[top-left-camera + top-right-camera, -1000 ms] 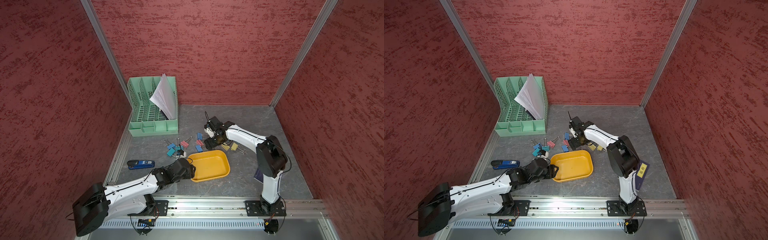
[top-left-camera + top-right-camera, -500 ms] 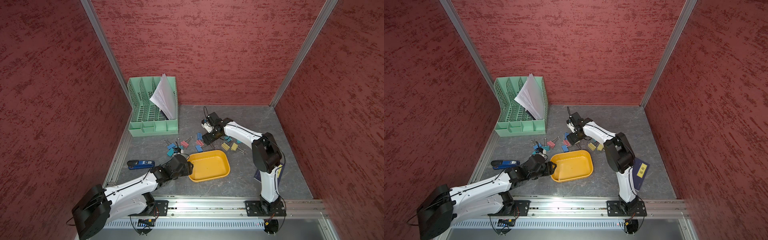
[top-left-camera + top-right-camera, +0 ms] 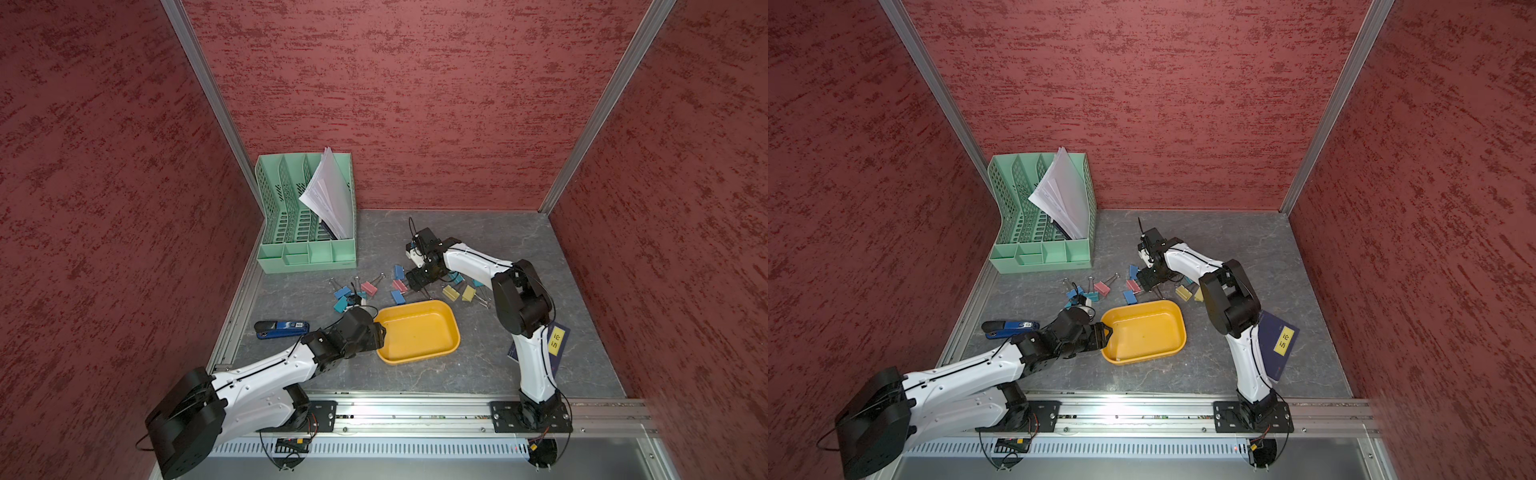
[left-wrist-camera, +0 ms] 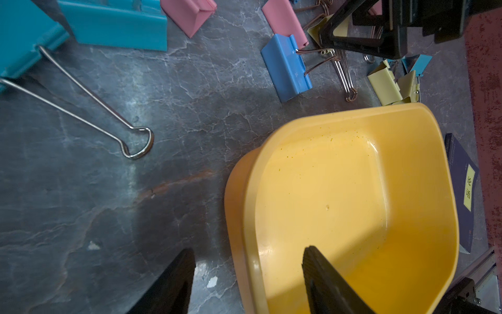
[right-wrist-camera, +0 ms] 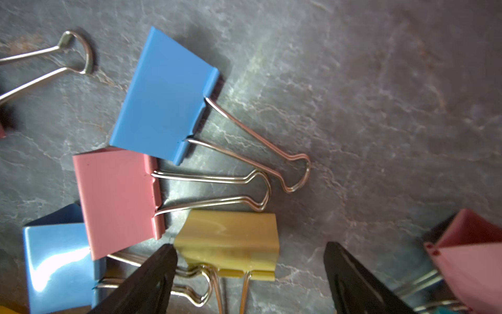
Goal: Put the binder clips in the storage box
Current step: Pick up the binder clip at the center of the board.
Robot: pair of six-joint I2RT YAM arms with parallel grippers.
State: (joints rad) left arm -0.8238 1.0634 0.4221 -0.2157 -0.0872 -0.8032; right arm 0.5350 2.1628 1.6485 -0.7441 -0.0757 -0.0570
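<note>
The yellow-orange storage box (image 3: 417, 332) (image 3: 1143, 331) lies empty in the front middle of the table. My left gripper (image 3: 380, 332) (image 4: 247, 251) is open astride the box's left wall (image 4: 245, 206), one finger inside and one outside, touching nothing that I can see. Binder clips (image 3: 365, 289) (image 3: 1100, 287) in pink, blue, teal and yellow lie scattered behind the box. My right gripper (image 3: 417, 282) (image 5: 250, 247) hangs open low over them, its fingers on either side of a yellow clip (image 5: 228, 239). Beside that clip lie a pink clip (image 5: 116, 201) and a blue clip (image 5: 163, 98).
A mint-green file organizer (image 3: 307, 232) with papers stands at the back left. A blue-and-black stapler (image 3: 282, 329) lies left of my left gripper. A dark blue book (image 3: 1277, 343) lies at the right under my right arm. Red walls enclose the table on three sides.
My right arm has folded its elbow back, and its gripper has shifted back and down over the clips. My left gripper has edged a little along the box's left end.
</note>
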